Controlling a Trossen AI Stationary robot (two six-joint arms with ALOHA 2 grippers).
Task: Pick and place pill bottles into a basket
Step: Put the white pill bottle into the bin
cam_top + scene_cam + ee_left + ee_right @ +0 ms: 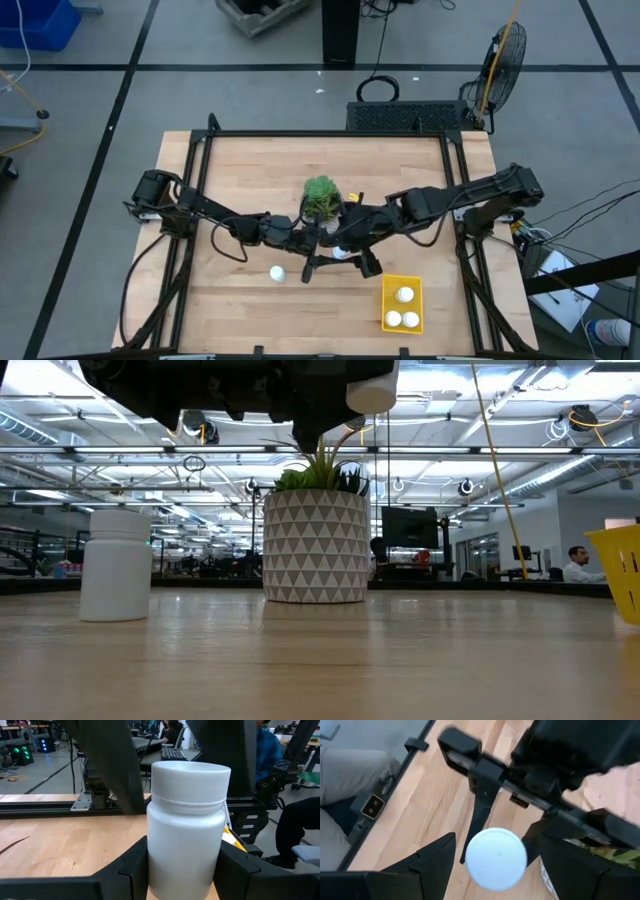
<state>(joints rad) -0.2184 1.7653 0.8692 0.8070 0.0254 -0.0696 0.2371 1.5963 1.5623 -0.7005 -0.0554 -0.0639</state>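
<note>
Currently, both arms meet over the middle of the surface, just in front of the potted plant, in what reads as a handover. The left tool is clamped on a pill bottle, gripping it low on the body so that the cap and shoulder stand clear above the fingers. That low hold appears deliberate: it leaves the upper part free for a second grip.

The right tool looks down on the same bottle's cap, with its fingers spread apart on either side and not closed on it. Judged from this, the right arm is positioned to take the bottle, being the arm nearer the basket.

The held bottle is raised off the surface; the low view shows it high above the plant pot.

The yellow basket sits near the front right corner of the surface and already holds three bottles. One further bottle stands upright on the surface on the left side, well apart from the basket, in the left arm's reach.

The task is judged more than half done. Risk noted: if the left tool releases before the right one closes, the bottle drops.
</note>
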